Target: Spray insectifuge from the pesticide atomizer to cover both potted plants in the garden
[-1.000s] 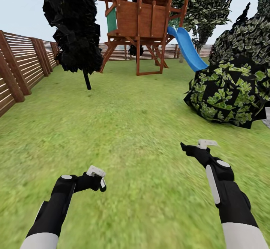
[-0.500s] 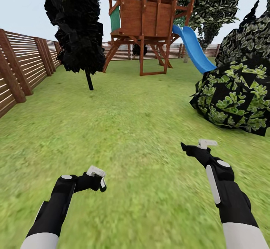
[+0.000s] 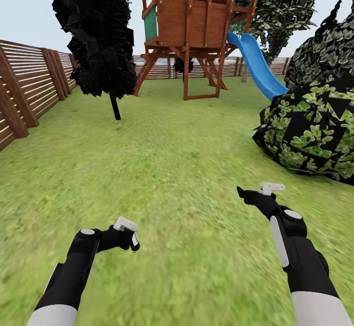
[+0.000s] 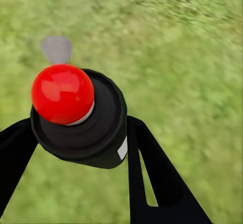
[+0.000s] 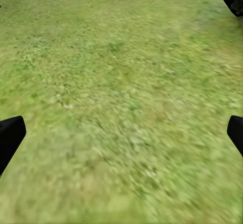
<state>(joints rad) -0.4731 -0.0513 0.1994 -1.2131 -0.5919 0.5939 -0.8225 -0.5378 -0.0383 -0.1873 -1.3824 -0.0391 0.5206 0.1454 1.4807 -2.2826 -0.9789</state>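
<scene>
My left gripper [image 3: 129, 237] hangs low over the garden lawn [image 3: 177, 168] and is shut on the pesticide atomizer [image 4: 88, 127]. In the left wrist view the atomizer is a dark bottle with a rounded red cap and a small white label, held between the two black fingers [image 4: 157, 183]. My right gripper [image 3: 248, 194] is held further forward over the grass. It is open, with its fingertips [image 5: 10, 135] far apart and nothing but grass between them. The potted plants are out of view.
A brown slatted fence [image 3: 24, 90] runs along the left and the far end. A dark tree [image 3: 98, 41] stands ahead on the left. A wooden play tower [image 3: 194, 26] with a blue slide [image 3: 258, 68] stands beyond it. A large leafy bush [image 3: 314, 129] bulges in from the right.
The whole view has shifted: the bush and the play tower sit further right in the picture, so the camera has moved. Both arms keep the same pose.
</scene>
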